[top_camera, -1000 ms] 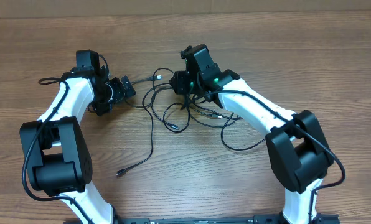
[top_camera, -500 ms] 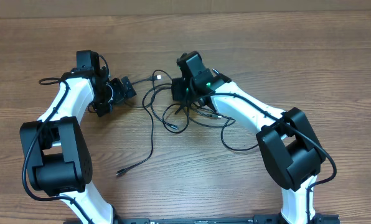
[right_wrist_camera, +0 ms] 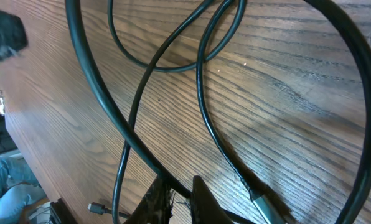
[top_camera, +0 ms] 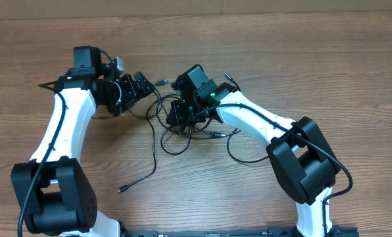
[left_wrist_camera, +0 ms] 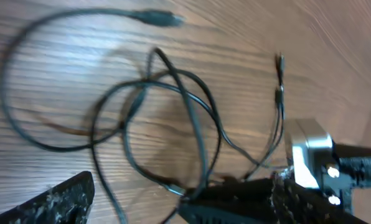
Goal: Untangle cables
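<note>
Cables [top_camera: 173,133] lay knotted mid-table [top_camera: 327,59], between 2 grippers. Right gripper [top_camera: 177,113] sat on knot, fingers pinched together on 1 strand. Left gripper [top_camera: 138,87] stood just left of knot, jaws wide, gripping nothing, strands showing between its fingers. 1 loose tail ran toward near edge, plug end beside left arm. Bare wood lay open at right and toward far edge.

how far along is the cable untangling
Nothing looks separated yet: the cables lie in one crossed knot. In hand: right gripper appears to pinch a strand of it, left gripper open at its edge. Left: pulling every cord free.
</note>
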`<action>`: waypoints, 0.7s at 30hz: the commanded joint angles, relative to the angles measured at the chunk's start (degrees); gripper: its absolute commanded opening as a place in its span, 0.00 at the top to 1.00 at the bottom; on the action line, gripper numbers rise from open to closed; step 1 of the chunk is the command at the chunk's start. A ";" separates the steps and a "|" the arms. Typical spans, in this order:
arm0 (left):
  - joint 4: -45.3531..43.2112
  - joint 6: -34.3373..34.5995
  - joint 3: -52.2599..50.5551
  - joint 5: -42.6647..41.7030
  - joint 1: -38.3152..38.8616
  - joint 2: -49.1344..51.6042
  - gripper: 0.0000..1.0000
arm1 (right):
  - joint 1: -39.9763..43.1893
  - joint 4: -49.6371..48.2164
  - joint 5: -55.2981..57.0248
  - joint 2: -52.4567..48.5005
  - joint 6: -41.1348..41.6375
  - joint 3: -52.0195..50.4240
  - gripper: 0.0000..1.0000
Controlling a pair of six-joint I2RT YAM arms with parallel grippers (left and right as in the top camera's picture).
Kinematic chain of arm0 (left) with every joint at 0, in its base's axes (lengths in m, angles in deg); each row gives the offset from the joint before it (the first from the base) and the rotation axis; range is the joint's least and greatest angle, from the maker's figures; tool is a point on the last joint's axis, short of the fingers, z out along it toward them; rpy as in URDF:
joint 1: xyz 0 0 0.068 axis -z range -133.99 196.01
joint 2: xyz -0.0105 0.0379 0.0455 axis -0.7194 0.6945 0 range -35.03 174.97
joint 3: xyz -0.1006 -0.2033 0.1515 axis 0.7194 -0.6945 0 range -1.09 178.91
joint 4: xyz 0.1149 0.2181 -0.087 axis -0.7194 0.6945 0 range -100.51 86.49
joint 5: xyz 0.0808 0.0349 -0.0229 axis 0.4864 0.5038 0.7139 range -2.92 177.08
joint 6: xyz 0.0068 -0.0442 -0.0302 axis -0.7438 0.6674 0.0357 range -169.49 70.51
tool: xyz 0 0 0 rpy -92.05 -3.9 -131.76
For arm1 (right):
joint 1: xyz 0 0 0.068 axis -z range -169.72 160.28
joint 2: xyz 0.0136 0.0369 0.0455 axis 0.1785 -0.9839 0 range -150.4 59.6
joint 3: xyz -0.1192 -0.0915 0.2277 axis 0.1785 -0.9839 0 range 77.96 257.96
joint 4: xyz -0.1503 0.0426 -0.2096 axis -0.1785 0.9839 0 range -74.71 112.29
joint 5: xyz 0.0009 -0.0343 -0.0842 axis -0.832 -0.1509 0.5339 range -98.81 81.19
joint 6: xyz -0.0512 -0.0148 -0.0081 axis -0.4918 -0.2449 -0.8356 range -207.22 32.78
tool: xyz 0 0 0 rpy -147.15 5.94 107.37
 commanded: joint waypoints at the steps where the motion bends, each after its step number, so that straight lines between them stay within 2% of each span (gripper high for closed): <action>1: 0.00 1.84 -0.26 1.33 3.91 0.72 0.27 | -0.33 -0.02 -3.28 -0.44 -0.22 0.50 0.88; 3: 1.05 5.09 -0.26 8.17 5.92 1.57 0.38 | -0.33 0.11 -3.65 -0.44 -0.24 0.50 0.88; 7: -0.13 9.22 -0.26 8.04 8.17 3.52 0.39 | -0.33 -0.42 -3.61 -0.44 -0.22 0.50 0.89; 10: -0.26 9.40 -0.26 8.61 8.61 5.95 0.40 | -0.31 -1.49 -3.65 -0.44 -0.22 0.50 0.91; 16: -3.10 9.35 -0.26 6.80 8.61 10.54 0.49 | -0.31 -1.49 -3.65 -0.44 -0.22 0.50 0.92; 17: -4.17 9.35 -0.26 6.64 8.59 10.56 0.46 | -0.31 -1.46 -3.63 -0.44 -0.24 0.50 0.92; 18: -5.44 9.35 -0.24 6.45 8.55 10.49 0.38 | -0.31 -1.44 -3.61 -0.44 -0.24 0.50 0.92; 19: -7.06 9.38 -0.22 5.33 8.50 10.34 0.34 | -0.31 -1.42 -3.56 -0.44 -0.26 0.50 0.92; 21: -8.33 9.38 -0.22 5.03 8.50 10.36 0.33 | -0.15 -0.87 -3.48 -0.44 -0.26 0.50 0.88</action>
